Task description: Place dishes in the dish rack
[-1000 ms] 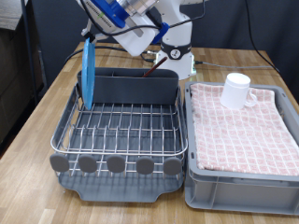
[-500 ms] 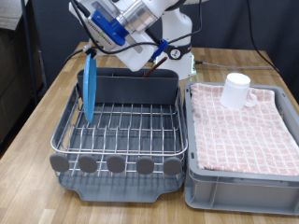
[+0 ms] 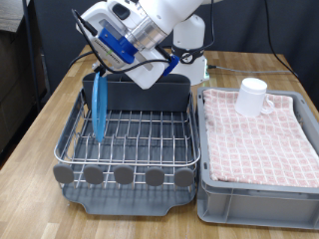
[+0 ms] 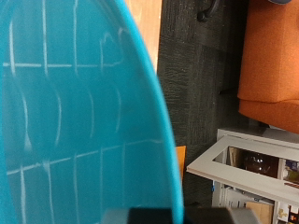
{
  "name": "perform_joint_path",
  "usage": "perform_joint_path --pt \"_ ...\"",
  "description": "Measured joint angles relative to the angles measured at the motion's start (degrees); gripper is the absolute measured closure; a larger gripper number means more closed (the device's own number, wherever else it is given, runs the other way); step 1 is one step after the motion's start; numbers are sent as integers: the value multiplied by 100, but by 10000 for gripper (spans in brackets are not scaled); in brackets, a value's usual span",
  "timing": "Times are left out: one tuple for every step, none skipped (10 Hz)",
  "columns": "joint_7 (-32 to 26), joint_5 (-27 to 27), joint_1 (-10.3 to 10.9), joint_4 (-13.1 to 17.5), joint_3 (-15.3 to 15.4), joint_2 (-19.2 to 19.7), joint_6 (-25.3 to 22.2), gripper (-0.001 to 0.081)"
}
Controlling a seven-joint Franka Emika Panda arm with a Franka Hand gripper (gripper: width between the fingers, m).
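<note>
At the exterior view's left, the round light-blue plate [image 3: 99, 108] is being lowered on edge into the dish rack [image 3: 130, 139], a silver wire grid set in a dark grey plastic tray with a tall grey back compartment. Its lower rim reaches down among the wires near the rack's left edge, lower than a second ago, when it hung well above the grid; it now looks partly lowered into the rack, though whether it bears fully on the wires cannot be told. The white and blue two-finger gripper [image 3: 100, 72] sits over the plate's top rim. In the wrist view the plate [image 4: 79, 112] fills most of the picture, with rack wires reflected in its glossy blue, and it runs right down to the hand, so the fingers appear closed on its rim. This suggests the plate is nearly placed but not yet released.

To the right of the rack, the grey plastic crate [image 3: 261, 189] lined with pink checked cloth carries the white handled mug [image 3: 253, 97] near the middle of its far edge, upside down and untouched. The wooden spoon cannot be made out with any certainty.
</note>
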Motion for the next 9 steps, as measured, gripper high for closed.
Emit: perform_joint_path --pt "56 0 0 -21 -3 45 39 789" --pt "119 0 0 -45 -6 89 87 789" --pt "176 0 0 -72 -10 130 149 789" --pt "236 0 0 -96 -16 174 204 789" --pt "284 0 0 -126 -20 207 251 789" --pt "329 -5 0 -147 -25 237 289 789" --pt "373 -13 0 -159 -31 260 332 789" --pt "393 -34 0 -164 -40 282 369 789" --pt "428 -54 0 -164 -44 303 386 789"
